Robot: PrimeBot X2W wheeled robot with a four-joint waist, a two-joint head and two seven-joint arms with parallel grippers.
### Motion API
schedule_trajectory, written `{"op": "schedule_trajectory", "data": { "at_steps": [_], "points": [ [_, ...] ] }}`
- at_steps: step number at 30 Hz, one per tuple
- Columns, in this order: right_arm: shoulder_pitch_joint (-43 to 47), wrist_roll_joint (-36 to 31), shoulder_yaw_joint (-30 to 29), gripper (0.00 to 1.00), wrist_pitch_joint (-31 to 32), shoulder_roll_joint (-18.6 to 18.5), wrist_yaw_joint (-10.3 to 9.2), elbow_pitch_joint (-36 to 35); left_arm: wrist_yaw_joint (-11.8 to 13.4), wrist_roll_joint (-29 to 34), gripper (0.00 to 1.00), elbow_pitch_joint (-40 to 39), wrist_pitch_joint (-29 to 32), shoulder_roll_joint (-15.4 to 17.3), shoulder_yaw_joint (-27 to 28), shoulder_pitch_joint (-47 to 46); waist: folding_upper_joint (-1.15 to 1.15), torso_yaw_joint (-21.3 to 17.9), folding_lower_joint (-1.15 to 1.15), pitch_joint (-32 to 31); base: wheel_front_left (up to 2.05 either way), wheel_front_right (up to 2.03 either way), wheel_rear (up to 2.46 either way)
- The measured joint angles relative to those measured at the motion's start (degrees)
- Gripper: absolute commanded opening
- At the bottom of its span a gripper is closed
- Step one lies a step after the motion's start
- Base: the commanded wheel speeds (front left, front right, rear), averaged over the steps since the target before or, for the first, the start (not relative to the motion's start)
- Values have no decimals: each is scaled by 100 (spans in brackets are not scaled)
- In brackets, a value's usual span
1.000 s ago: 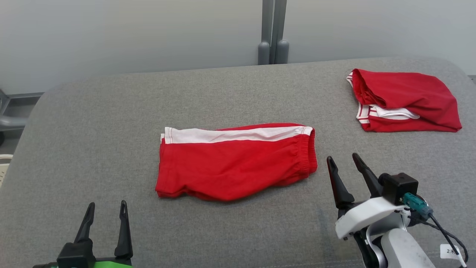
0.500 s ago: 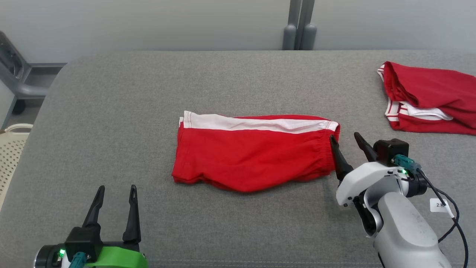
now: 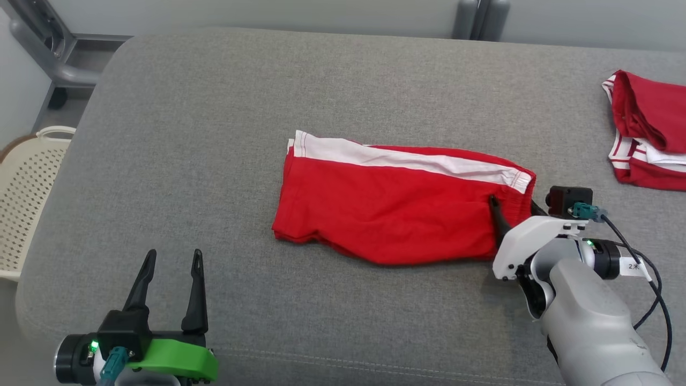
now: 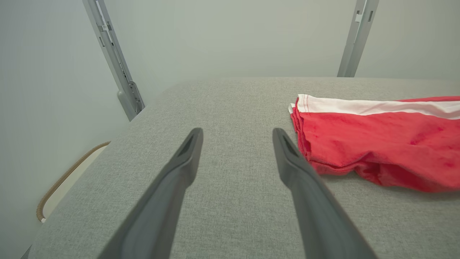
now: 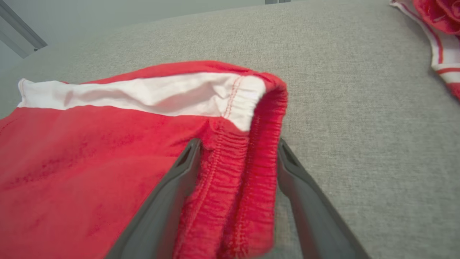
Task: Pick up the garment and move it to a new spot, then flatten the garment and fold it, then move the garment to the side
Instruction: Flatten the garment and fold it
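At the shorts (image 3: 396,209) waistband (image 5: 248,180), I am straddling it with my right gripper (image 5: 239,144) spread for a pinch, left gripper (image 3: 174,253) hovering unclenched.

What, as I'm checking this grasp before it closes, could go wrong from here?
The open right gripper straddles the waistband of the shorts; closing may catch only the upper layers, so the fold could fall open when lifted. Sliding them sideways could bump the other red garment at the right edge.

The red shorts (image 3: 396,214), white-striped, lie folded flat, waistband rightward.
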Motion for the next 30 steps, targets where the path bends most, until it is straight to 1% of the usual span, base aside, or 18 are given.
{"op": "schedule_trajectory", "data": {
  "at_steps": [2,4,9,10,11,12,13,14,19,23,26,30],
  "points": [
    [-104,38,12,100,75,4,0,218,0,0,100,14,0,-5,-3,-9,0,44,0,42,0,0,0],
    [-141,47,16,100,70,8,0,287,0,0,100,22,0,-10,-7,-18,0,61,0,57,0,0,0],
    [-322,349,81,100,85,23,0,582,-2,1,100,51,0,-23,-7,-49,0,112,0,61,0,0,0],
    [-341,372,130,91,133,21,0,654,-3,1,100,62,0,-25,-7,-51,0,118,0,54,0,0,0],
    [-357,390,160,59,146,23,0,712,-8,2,100,71,0,-27,-10,-53,0,125,0,46,0,0,0],
    [-377,432,175,40,152,23,0,756,-9,3,100,78,0,-29,-10,-55,0,133,0,41,0,0,0],
    [-392,476,202,9,182,22,0,800,-13,7,100,85,0,-31,-10,-58,0,141,0,35,0,0,0],
    [-404,502,240,0,197,22,0,826,-23,8,100,88,0,-32,-5,-58,0,147,0,30,0,0,0],
    [-431,661,424,0,141,43,1,876,-23,8,100,110,0,-32,57,-55,0,122,0,11,0,0,0],
    [-414,903,642,0,111,8,1,768,-23,14,100,136,0,-31,84,-38,0,59,0,-62,0,0,0],
    [-310,1037,957,0,170,-134,1,598,-24,20,100,137,0,-34,65,-25,0,2,0,-136,0,0,0],
    [-133,1444,1258,0,302,-470,1,255,-24,21,100,145,0,-45,60,41,0,-108,0,-230,0,0,0]
  ]
}}
